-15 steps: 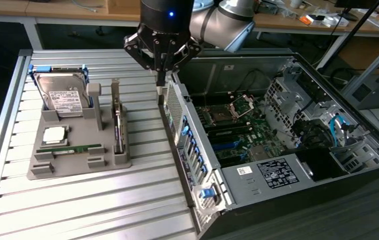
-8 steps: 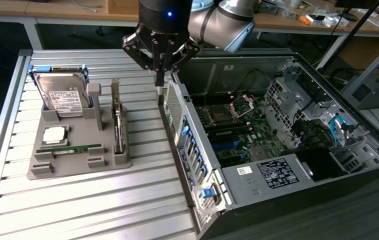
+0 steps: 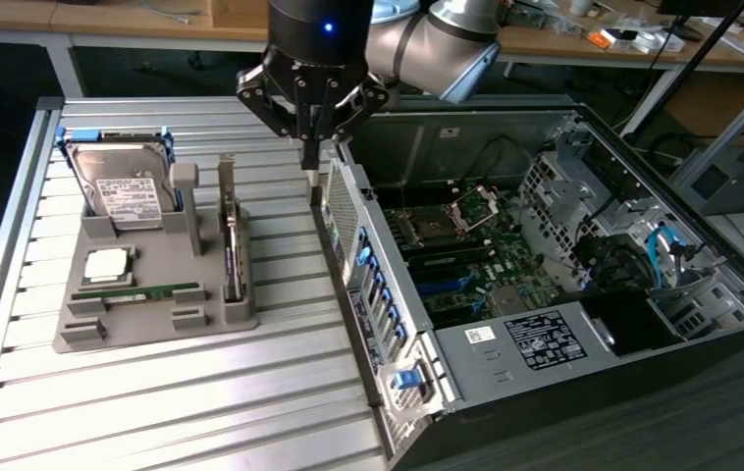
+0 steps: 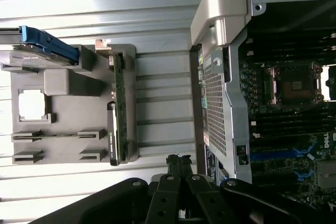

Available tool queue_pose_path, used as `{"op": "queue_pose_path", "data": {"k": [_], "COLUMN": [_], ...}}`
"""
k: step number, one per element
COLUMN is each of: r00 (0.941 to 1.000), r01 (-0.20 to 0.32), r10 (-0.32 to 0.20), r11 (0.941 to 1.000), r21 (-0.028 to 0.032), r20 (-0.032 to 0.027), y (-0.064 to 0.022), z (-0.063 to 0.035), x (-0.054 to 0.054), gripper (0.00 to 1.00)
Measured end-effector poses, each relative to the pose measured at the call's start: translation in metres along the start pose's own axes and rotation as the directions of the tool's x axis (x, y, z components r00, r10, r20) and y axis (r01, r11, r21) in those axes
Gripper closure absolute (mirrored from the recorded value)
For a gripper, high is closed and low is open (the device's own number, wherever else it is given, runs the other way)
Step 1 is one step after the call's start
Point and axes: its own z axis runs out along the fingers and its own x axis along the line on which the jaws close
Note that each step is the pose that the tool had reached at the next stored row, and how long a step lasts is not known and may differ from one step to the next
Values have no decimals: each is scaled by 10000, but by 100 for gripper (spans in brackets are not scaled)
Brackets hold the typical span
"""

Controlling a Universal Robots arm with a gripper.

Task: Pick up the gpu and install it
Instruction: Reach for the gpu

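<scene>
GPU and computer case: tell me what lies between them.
Wrist view: just the holder's edge and bare table slats between gpu and case.

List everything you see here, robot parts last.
gpu: one, dark green, on edge in the holder, on the side nearest the case
hard drive: one, silver with white label, upright at the holder's far end
processor chip: one, silver, flat in the holder
RAM stick: one, green, in the holder
holder: one, grey, on the table
computer case: one, black and silver, open, exterior view's right
table: one, silver, slatted
gripper: one, black, fingers shut, empty, between holder and case
</scene>
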Motion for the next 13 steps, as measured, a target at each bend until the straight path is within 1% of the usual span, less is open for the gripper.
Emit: {"op": "queue_pose_path", "data": {"k": [13], "r00": [10000], "r01": [-1], "r10": [1], "r11": [10000], "r21": [-1], "r20": [0], "y": [-5], "z": [0], "x": [56], "gripper": [90]}}
